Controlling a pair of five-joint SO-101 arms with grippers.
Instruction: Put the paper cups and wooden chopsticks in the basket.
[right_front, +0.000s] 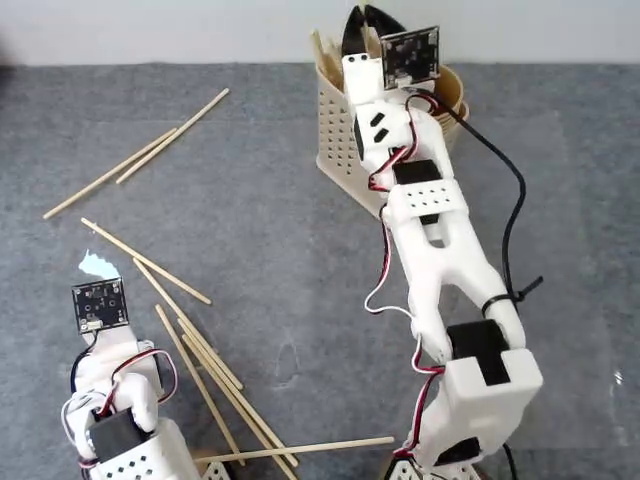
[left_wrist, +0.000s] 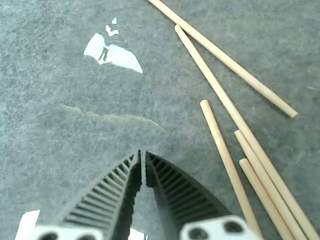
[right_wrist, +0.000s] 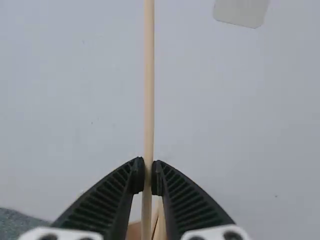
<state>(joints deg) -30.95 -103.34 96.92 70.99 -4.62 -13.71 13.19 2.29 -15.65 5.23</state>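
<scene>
In the high view, the right arm is stretched across the grey table (right_front: 300, 260) to the cream basket (right_front: 338, 150) at the far edge. The right end effector (right_front: 368, 15) is held above the basket's opening. Several chopsticks in the basket (right_front: 322, 55) are seen leaning against its wall just beside the end effector. A tan round rim (right_front: 455, 92) is seen at the basket's side beyond the arm; whether it is a paper cup cannot be told. Loose chopsticks are scattered over the table: a far pair (right_front: 140, 160) well apart from both arms, a single stick (right_front: 145, 260) near the left arm's camera board (right_front: 100, 305), a bundle (right_front: 210, 370) beside the left arm, and one more (right_front: 300, 450) at the near edge.

In the left wrist view, the left end effector (left_wrist: 141, 155) is held low over the table with its jaws drawn almost together, only a narrow slit between them and nothing gripped. Five nearby chopsticks (left_wrist: 220, 145) lie to one side of it, untouched. A white torn patch (left_wrist: 112, 52) is seen on the grey surface ahead.

In the right wrist view, the right end effector (right_wrist: 147, 172) is clamped on a held chopstick (right_wrist: 148, 75), which is gripped between the jaw tips and projects straight out beyond them against a pale wall.
</scene>
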